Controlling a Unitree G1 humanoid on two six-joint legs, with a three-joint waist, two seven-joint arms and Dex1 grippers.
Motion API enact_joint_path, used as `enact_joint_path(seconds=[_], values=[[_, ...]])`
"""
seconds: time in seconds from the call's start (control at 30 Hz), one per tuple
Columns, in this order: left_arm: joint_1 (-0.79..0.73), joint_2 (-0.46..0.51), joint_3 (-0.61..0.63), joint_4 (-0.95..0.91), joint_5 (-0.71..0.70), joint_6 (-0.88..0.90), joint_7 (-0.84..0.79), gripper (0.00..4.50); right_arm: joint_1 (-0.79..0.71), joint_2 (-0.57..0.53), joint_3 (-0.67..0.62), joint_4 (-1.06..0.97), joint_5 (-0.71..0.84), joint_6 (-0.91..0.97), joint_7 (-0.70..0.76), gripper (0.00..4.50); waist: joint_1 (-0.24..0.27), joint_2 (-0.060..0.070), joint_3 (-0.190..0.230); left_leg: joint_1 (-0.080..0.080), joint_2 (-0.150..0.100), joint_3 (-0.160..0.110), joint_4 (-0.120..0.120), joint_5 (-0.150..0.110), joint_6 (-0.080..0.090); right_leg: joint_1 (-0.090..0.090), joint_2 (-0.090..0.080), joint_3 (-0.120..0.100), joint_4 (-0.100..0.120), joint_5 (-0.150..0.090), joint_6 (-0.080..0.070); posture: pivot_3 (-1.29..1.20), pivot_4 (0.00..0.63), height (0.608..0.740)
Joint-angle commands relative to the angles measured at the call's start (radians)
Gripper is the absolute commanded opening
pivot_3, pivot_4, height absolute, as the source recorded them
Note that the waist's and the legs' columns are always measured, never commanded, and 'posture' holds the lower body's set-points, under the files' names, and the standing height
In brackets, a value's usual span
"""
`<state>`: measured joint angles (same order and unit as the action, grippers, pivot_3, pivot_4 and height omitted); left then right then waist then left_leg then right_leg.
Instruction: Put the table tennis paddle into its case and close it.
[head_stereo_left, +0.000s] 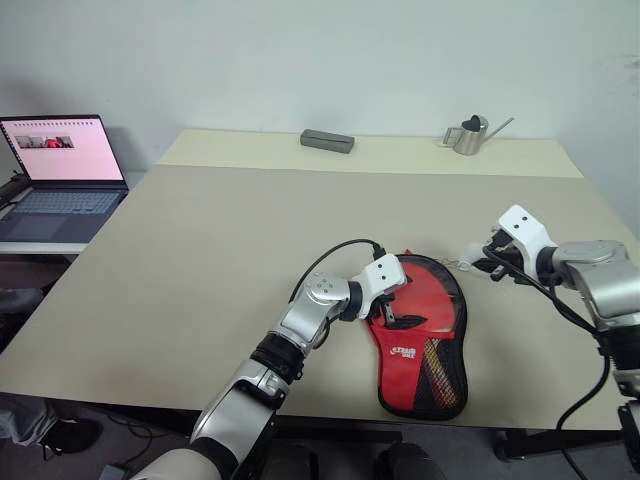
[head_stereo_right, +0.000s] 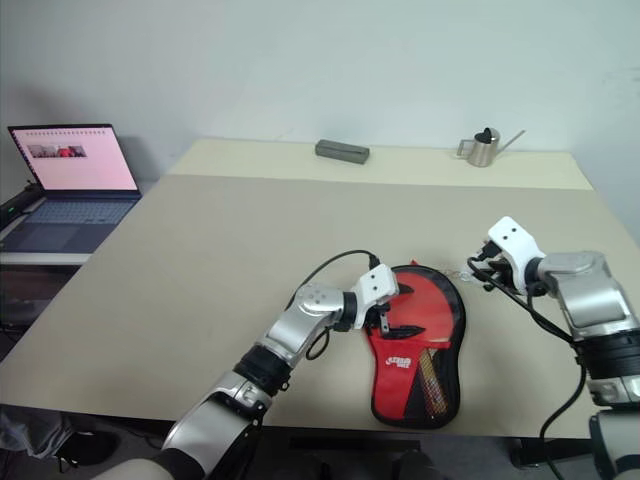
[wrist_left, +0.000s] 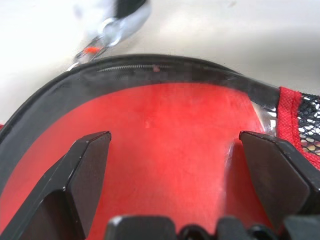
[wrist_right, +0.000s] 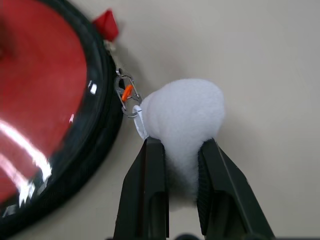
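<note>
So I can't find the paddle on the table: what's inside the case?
A glossy red round face shows inside the case under the open left claw, apparently the table tennis paddle. Its handle is covered by the case's black mesh side.

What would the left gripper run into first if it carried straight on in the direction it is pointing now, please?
Most likely the red face of the case: the left gripper, open, points right at it from close by, with the black zip edge just beyond. Whether it already touches is unclear.
</note>
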<state>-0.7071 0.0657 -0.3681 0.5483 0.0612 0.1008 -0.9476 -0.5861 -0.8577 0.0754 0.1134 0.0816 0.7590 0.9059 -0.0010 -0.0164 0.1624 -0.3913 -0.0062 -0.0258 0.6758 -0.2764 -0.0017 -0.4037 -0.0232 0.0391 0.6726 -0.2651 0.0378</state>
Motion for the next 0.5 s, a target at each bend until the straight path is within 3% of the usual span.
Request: enact_joint_path(seconds=[0.03, 0.5], values=[[0.063, 0.018, -0.066, 0.074, 0.045, 0.050, -0.023, 4.50, 0.041, -0.069, -0.061, -0.094, 0.033, 0.031, 0.032, 0.31, 0.000, 0.000, 0.000, 0.000, 0.000, 0.000, 0.000, 0.000, 0.000, 0.000, 0.000, 0.000, 0.000, 0.000, 0.000, 0.00, 0.150, 0.740], [0.065, 0.014, -0.072, 0.077, 0.045, 0.051, -0.033, 4.50, 0.415, -0.221, -0.150, -0.441, 0.141, 0.063, 0.109, 0.31, 0.000, 0.001, -0.002, 0.000, 0.000, -0.001, 0.000, -0.001, 0.001, 0.002, 0.000, -0.001, -0.004, -0.001, 0.001, 0.00, 0.150, 0.740]])
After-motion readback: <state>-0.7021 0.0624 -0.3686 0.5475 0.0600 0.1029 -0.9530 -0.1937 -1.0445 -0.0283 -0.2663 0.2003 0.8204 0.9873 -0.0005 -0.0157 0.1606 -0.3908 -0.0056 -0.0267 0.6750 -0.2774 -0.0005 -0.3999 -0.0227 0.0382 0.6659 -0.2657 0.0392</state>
